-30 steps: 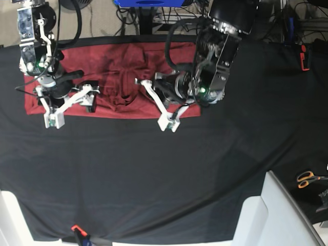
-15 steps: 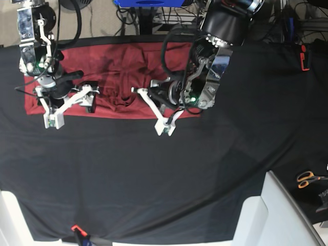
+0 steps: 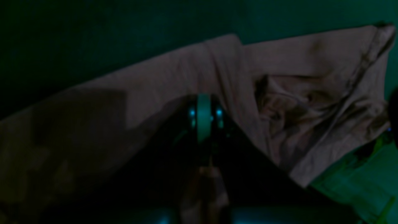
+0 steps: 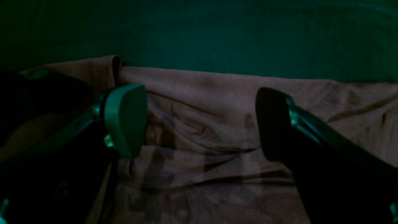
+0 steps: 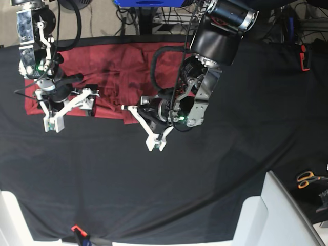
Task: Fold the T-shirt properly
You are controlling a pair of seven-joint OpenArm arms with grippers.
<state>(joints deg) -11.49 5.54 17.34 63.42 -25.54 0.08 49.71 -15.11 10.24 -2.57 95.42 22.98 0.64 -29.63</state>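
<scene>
1. Orange-handled scissors (image 5: 309, 179): at 4 o'clock on the black-draped surface (image 5: 169, 189), nearest the viewer.
2. Left tool (image 5: 149, 130): fingers pressed together, pinching a fold of the T-shirt (image 5: 110, 77) and lowering it, near centre.
3. Right tool (image 5: 69, 110): fingers spread wide, over the T-shirt's left end at 10 o'clock; contact unclear.
4. T-shirt: maroon, rumpled, spread along the far edge, 10 to 12 o'clock.

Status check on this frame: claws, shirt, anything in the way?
Left claw shut on the T-shirt, dragging its edge. Right claw open over the shirt, holding nothing. Shirt rumpled on the black cloth. Nothing blocking.
</scene>
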